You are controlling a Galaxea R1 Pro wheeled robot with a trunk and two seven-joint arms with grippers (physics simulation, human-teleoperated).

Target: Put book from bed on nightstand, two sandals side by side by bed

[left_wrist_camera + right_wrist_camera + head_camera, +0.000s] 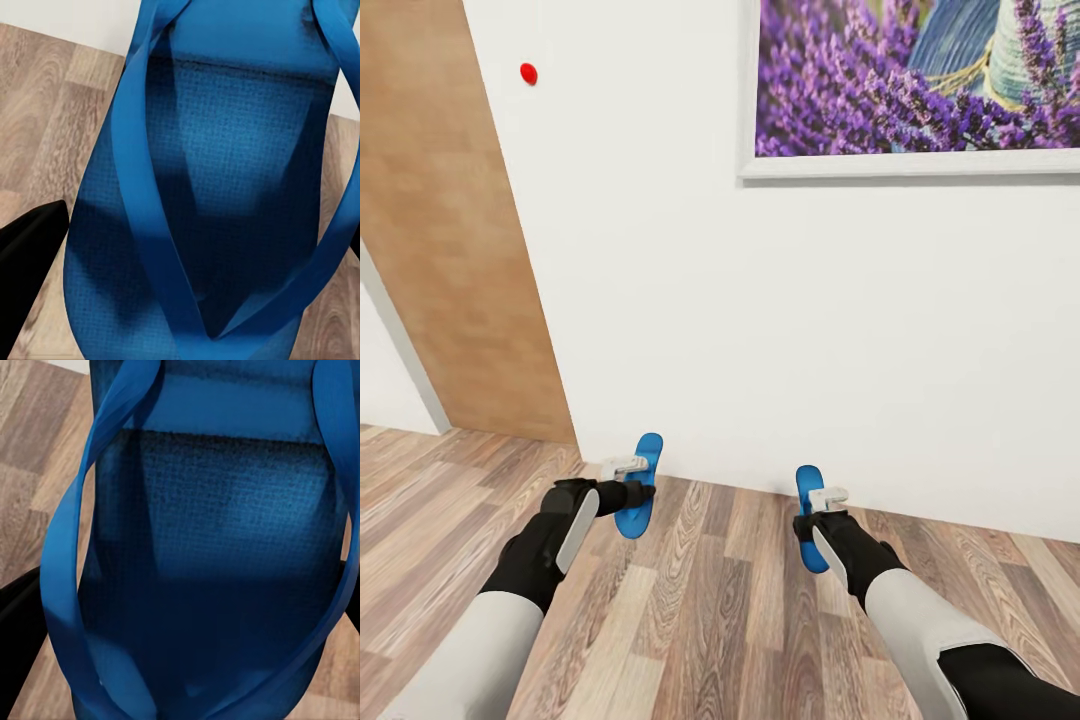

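Both arms are extended forward over a wood-plank floor (pixel 700 600), facing a white wall (pixel 760 320) that carries a framed lavender picture (pixel 920 85), with a wooden door (pixel 450 250) to the left. Each arm carries 1 of the 2 blue sandals clear of the floor. The left gripper (pixel 635 478) is closed on the left sandal (pixel 639 487), which is held tilted with its heel end angled upward toward the wall; in the left wrist view the sandal's sole and straps (pixel 225 187) sit directly ahead of the camera, with 1 dark fingertip (pixel 30 262) at its edge. The right gripper (pixel 818 508) is likewise clamped on the right sandal (pixel 810 518), held nearly upright; the right wrist view shows its textured footbed and straps (pixel 217 547) close up. Carrying both at once, well apart, appears intended to let the pair travel in 1 trip without colliding. The bed, book and nightstand are not visible from this position. Judgement: the sandals are in transit; the robot must turn toward the bed before setting them down side by side.
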